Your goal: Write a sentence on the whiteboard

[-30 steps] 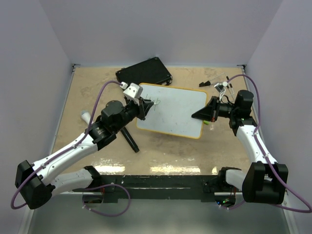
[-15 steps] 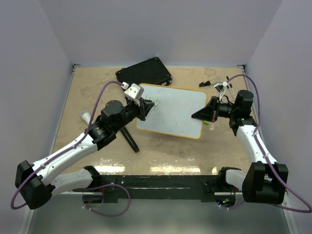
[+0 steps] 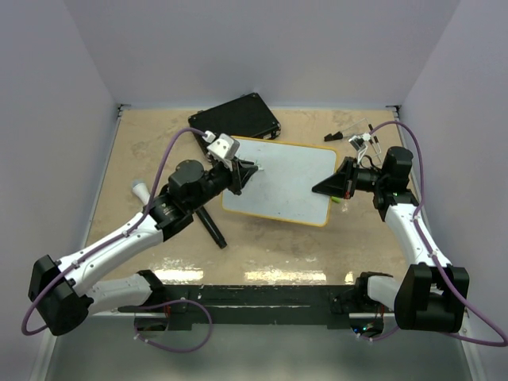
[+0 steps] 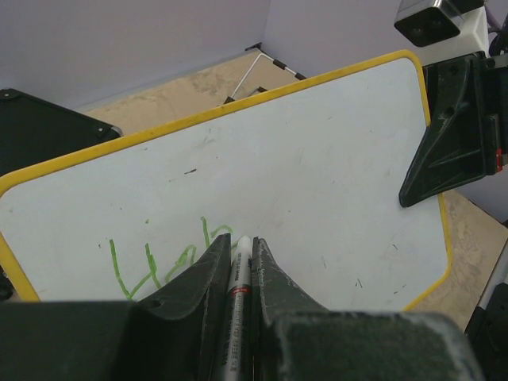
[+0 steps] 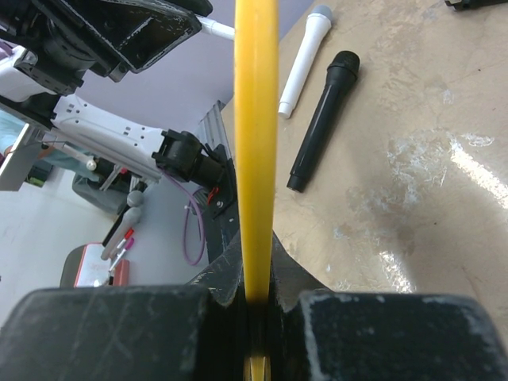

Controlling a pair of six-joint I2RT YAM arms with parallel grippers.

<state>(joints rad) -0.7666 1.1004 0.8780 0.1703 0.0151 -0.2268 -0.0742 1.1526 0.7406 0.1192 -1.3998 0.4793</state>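
Observation:
The whiteboard [image 3: 282, 178], white with a yellow rim, is held up over the middle of the table. It fills the left wrist view [image 4: 317, 159]. Green marker scribbles [image 4: 159, 266] sit at its left end, also faintly visible from above [image 3: 254, 167]. My left gripper [image 3: 248, 173] is shut on a white marker [image 4: 238, 274], whose tip rests at the end of the scribbles. My right gripper [image 3: 321, 188] is shut on the board's right edge; the right wrist view shows the yellow rim [image 5: 255, 143] edge-on between the jaws.
A black case [image 3: 235, 116] lies behind the board's left corner. A black microphone [image 3: 210, 225] and a white one [image 3: 139, 190] lie left of the board, also in the right wrist view [image 5: 324, 119]. Small dark objects [image 3: 333, 136] sit at the back right.
My left gripper has moved right and slightly back along the board with the marker. The right arm and the board have not moved.

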